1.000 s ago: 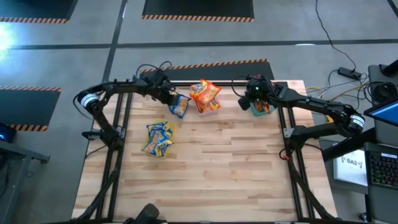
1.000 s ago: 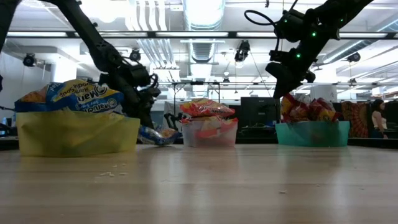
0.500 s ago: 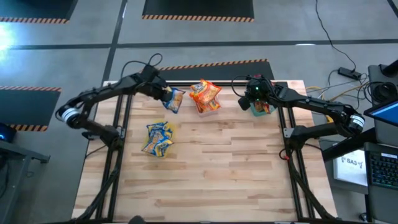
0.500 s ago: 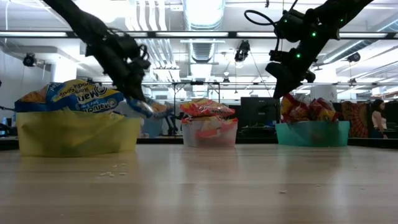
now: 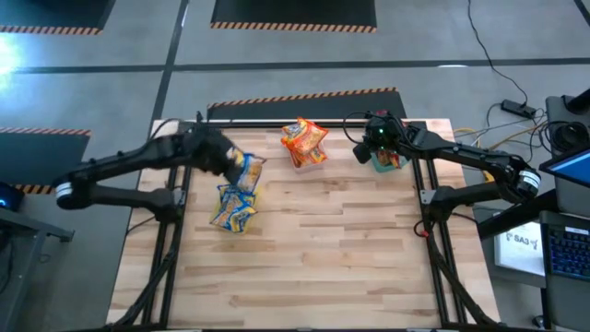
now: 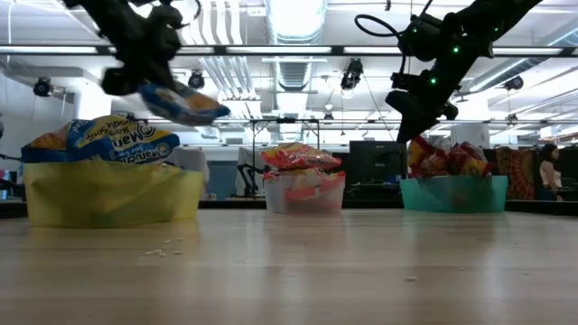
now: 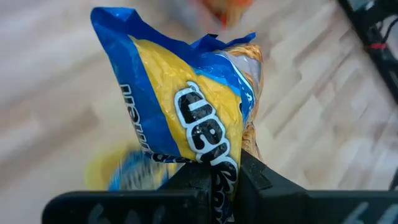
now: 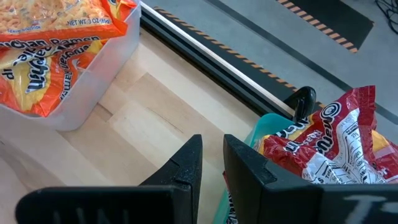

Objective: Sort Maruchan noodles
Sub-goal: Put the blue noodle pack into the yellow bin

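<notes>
My left gripper (image 5: 230, 166) is shut on a yellow-and-blue noodle packet (image 5: 247, 171), high in the air over the far side of the yellow tub (image 5: 219, 219), as the low view (image 6: 179, 102) also shows. The yellow tub (image 6: 113, 191) holds more yellow-and-blue packets (image 5: 235, 203). A clear tub (image 5: 318, 157) holds orange-red packets (image 5: 302, 140). A green tub (image 6: 453, 192) holds dark red packets (image 8: 323, 146). My right gripper (image 5: 371, 148) hangs slightly open and empty beside the green tub (image 8: 267, 124), above the table. My left gripper pinches one end of the yellow-and-blue packet (image 7: 219, 167) between its two fingers (image 7: 252, 177). The packet is lifted clear of the table and the tubs. It sticks out past the fingertips, roughly level, toward the table's right edge (image 6: 194, 108).
The three tubs stand along the far half of the wooden table (image 5: 332, 249): yellow at the left, clear in the middle, green at the right. A black rail (image 5: 304, 109) runs along the far edge. A few crumbs (image 6: 158, 253) lie on the near tabletop.
My left gripper has lifted the yellow-and-blue packet off the table beside the clear tub. It has carried the packet up, toward the left and near edges, to above the yellow tub. It has stayed shut on the packet.
</notes>
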Controlling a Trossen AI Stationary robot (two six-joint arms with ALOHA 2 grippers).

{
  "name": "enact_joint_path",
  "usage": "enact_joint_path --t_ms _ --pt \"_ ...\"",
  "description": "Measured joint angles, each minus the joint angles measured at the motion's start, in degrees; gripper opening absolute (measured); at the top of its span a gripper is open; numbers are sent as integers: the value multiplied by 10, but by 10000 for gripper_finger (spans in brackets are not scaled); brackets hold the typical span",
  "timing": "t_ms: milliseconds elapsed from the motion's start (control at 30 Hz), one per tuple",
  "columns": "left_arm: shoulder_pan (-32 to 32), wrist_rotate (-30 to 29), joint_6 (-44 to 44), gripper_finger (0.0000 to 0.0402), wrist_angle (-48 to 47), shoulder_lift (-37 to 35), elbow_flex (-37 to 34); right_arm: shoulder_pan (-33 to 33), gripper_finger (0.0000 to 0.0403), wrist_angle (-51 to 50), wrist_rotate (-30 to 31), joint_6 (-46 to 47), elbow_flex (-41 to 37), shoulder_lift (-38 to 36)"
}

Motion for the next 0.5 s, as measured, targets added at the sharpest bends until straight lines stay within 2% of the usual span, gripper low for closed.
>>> enact_joint_path --t_ms 133,300,400,500 --pt "-95 -32 -115 11 -72 -30 0 0 57 0 0 0 0 0" --pt "-203 -66 -231 15 -103 -43 0 0 57 0 0 0 0 0" --pt "-243 -97 -280 19 -122 -36 0 0 57 0 0 0 0 0" --pt "-254 -142 -315 20 -152 -13 0 0 57 0 0 0 0 0"
